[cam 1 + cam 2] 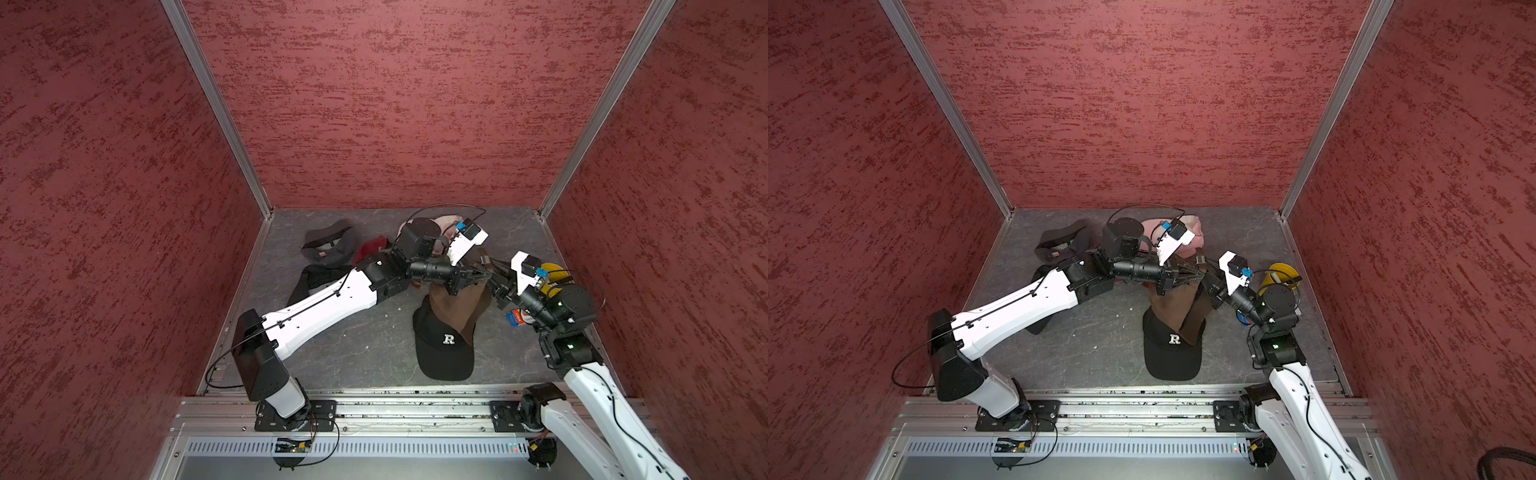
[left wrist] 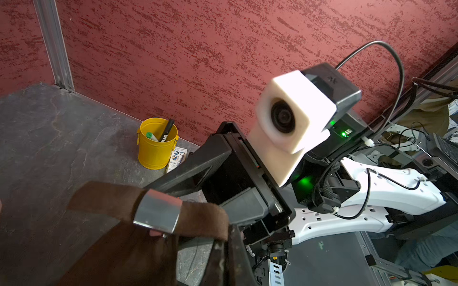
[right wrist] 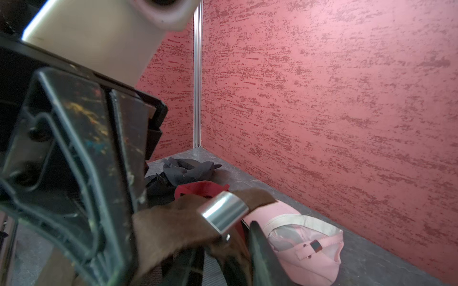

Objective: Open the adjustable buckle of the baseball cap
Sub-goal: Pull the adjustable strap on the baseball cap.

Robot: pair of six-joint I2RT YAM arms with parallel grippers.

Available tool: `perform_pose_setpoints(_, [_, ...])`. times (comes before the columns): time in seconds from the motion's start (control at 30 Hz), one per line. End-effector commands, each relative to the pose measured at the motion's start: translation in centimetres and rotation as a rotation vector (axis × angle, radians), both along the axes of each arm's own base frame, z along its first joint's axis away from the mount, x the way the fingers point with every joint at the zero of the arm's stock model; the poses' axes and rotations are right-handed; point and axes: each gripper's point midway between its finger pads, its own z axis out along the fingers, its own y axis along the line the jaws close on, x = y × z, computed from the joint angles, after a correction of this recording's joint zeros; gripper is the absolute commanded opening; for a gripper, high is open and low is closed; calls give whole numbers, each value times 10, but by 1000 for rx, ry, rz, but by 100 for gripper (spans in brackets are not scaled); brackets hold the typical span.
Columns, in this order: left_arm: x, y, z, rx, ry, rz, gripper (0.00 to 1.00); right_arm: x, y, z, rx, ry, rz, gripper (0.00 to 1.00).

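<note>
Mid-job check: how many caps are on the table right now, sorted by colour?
black cap with the R: 1
dark grey cap: 1
red cap: 1
pink cap: 1
plain black cap, partly hidden, probably a cap: 1
Total: 5

Brown cap (image 1: 451,307) with silver buckle (image 2: 157,214); black cap (image 1: 442,359) bearing white R.

A robot test cell in a laboratory is shown: a grey tabletop (image 1: 365,345) is enclosed on three sides by red textured wall panels (image 1: 395,104) held in aluminium posts (image 1: 216,108). The left arm (image 1: 324,307) and right arm (image 1: 602,399) are bolted to an aluminium rail (image 1: 415,409), with a slotted cable duct (image 1: 353,448) run beneath it
</note>
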Motion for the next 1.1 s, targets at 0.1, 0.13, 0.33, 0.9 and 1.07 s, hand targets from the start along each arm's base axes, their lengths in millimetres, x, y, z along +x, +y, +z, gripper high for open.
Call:
perform_pose_setpoints(0.1, [-1, -2, 5, -3, -18, -29, 0, -4, 3, 16, 81, -39, 31, 18])
perform_pose_setpoints(0.13, [-1, -1, 4, 0, -18, -28, 0, -3, 2, 17, 87, -41, 24, 15])
perform_pose_setpoints(0.33, [-3, 2, -1, 17, -14, -24, 0, 7, -9, 22, 122, -36, -56, 1])
perform_pose_setpoints(0.9, [-12, 16, -18, 104, -15, -20, 0, 24, -26, 54, 245, -39, -153, 0])
perform_pose_setpoints(1.07, [-13, 20, -24, 123, -15, -14, 0, 28, -30, 58, 260, -27, -180, 0])
